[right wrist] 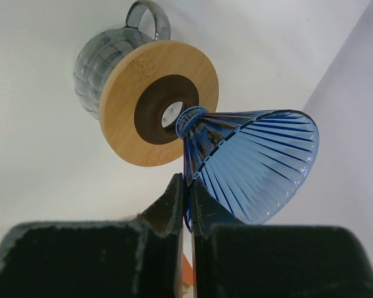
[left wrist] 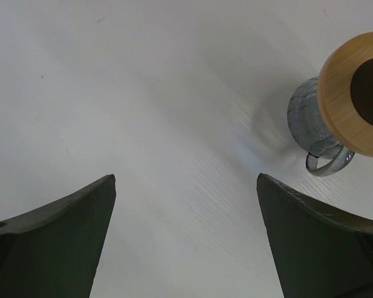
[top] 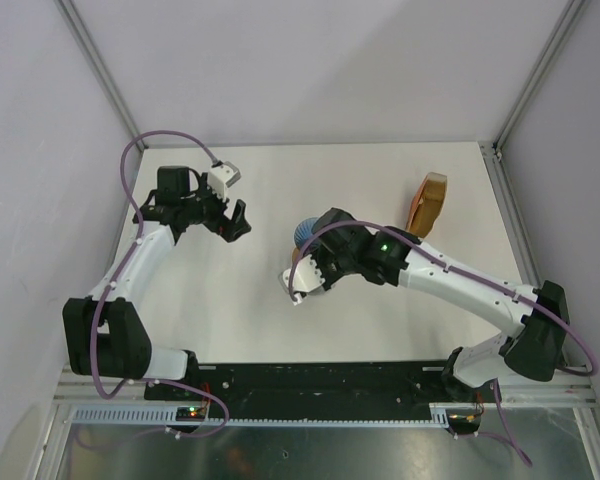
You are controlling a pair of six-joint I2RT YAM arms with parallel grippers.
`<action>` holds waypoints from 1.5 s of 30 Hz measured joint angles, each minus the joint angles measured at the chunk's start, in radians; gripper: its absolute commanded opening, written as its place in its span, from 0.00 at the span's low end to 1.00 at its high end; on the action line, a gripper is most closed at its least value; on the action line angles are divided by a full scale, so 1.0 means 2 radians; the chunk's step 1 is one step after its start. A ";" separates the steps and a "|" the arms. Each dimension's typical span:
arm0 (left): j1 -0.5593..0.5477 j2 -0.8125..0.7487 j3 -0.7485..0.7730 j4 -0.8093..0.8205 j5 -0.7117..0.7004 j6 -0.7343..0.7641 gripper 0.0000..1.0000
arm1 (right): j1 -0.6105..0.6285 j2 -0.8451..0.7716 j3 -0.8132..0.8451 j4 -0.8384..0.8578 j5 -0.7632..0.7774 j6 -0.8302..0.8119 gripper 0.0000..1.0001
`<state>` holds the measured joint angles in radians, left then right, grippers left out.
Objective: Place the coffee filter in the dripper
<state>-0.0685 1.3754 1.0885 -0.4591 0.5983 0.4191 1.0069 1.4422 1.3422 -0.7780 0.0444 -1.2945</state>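
The dripper [right wrist: 255, 161] is a translucent blue ribbed cone with its narrow neck at the dark hole of the flat brown ring [right wrist: 143, 105], which lies on the clear glass jug [right wrist: 96, 62]. My right gripper [right wrist: 188, 180] is shut on a thin blue edge of the dripper. In the top view the dripper [top: 304, 231] shows just beyond my right gripper [top: 308, 250]. My left gripper [top: 238, 222] is open and empty over bare table, to the left of the jug; its wrist view shows its jaws [left wrist: 186, 180] spread wide. No single coffee filter is in view.
A thick orange-brown stack of filters [top: 427, 203] stands at the back right of the white table [top: 230, 310]. The left wrist view shows the jug [left wrist: 311, 124] and brown ring [left wrist: 345, 93] at its right edge. Grey walls close in the back and sides.
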 measured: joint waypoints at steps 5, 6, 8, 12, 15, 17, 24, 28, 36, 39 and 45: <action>0.000 0.001 0.000 0.000 0.000 0.000 1.00 | -0.006 0.002 0.000 -0.001 0.000 0.000 0.00; 0.000 0.001 0.000 0.000 0.000 0.000 1.00 | -0.007 0.003 0.000 -0.001 0.000 0.000 0.00; 0.000 0.001 0.000 0.000 0.001 0.000 1.00 | -0.008 0.005 0.000 -0.001 0.000 0.000 0.00; 0.000 0.001 0.000 0.000 0.004 0.000 1.00 | -0.011 0.010 0.000 0.000 -0.001 0.000 0.00; 0.000 0.001 0.000 0.000 0.004 0.000 1.00 | -0.011 0.016 0.000 -0.001 -0.001 0.000 0.00; 0.000 0.001 0.000 0.000 0.004 0.000 1.00 | -0.012 0.019 0.000 -0.002 -0.001 0.001 0.00; 0.000 0.001 0.000 0.000 0.004 0.001 1.00 | -0.012 0.023 0.001 -0.008 -0.007 0.002 0.00; 0.000 0.001 0.000 0.000 0.008 0.000 0.98 | -0.013 0.026 0.005 -0.013 -0.018 0.004 0.00; -0.012 0.001 0.001 -0.001 0.042 -0.033 0.95 | -0.015 0.032 0.014 -0.018 -0.033 0.005 0.00; -0.041 0.001 0.015 -0.006 0.045 -0.062 0.94 | -0.017 0.036 0.019 -0.020 -0.038 0.006 0.00; -0.097 0.005 0.076 -0.006 0.065 -0.133 0.92 | -0.019 0.043 0.029 -0.030 -0.040 0.006 0.00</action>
<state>-0.2634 1.3857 1.2404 -0.4717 0.7284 0.1535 0.9688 1.5276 1.4010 -0.8379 -0.0357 -1.2827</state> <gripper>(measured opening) 0.938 0.043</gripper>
